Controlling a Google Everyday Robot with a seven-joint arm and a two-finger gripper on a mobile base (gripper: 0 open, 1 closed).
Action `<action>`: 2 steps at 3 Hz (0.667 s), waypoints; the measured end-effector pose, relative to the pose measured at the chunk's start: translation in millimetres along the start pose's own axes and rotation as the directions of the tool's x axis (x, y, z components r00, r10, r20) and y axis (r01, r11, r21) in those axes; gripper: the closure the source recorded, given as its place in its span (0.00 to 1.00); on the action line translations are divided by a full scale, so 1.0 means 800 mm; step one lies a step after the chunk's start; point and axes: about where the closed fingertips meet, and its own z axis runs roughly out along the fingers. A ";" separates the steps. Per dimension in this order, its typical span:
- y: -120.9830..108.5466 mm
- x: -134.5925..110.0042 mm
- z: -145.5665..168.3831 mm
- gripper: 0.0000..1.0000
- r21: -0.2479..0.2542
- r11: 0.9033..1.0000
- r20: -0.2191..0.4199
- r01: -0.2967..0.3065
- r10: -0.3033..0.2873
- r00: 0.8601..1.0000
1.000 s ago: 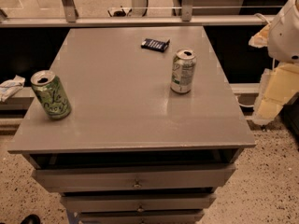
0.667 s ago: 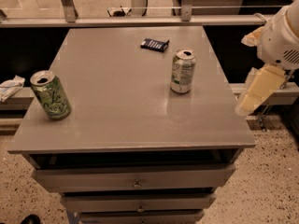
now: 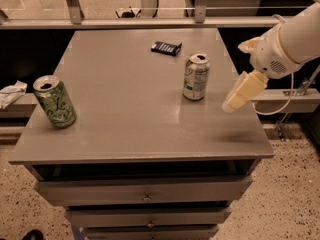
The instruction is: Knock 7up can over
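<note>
Speckled terrazzo floor (image 3: 295, 194) runs along the bottom, around a grey metal drawer cabinet (image 3: 145, 189). Three drawer fronts show, stacked, each with a small knob. The cabinet's flat grey top (image 3: 125, 129) carries three things: two cans and one packet.

Nearest, by the left edge: one bright green aluminium can with dark cursive lettering (image 3: 55, 101), standing, top opened. Beyond that edge, on a low ledge: one crumpled white scrap (image 3: 11, 93).

Right side: one cream-coloured two-finger gripper (image 3: 231, 103) on a white arm (image 3: 292, 36), angled down and to the left, hanging over the right margin of the top. It holds nothing and is not in contact with either can. How wide it stands I cannot tell from this angle.

Just left of the gripper, with a plain gap between: one slim pale silvery-white aluminium 7up can (image 3: 196, 77). It is upright on the right half of the top, about midway front to back. Green markings on the body, silver lid, dark drinking hole.

Farther back, near centre: one small flat dark-blue packet (image 3: 166, 47), lying flat, well apart from both cans.

Behind everything: grey metal railing with uprights (image 3: 150, 22).
</note>
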 end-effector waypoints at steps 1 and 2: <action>-0.018 -0.016 0.049 0.00 -0.026 0.997 0.139 -0.068 0.071 0.988; -0.031 -0.042 0.089 0.00 -0.067 0.991 0.253 -0.112 0.126 0.959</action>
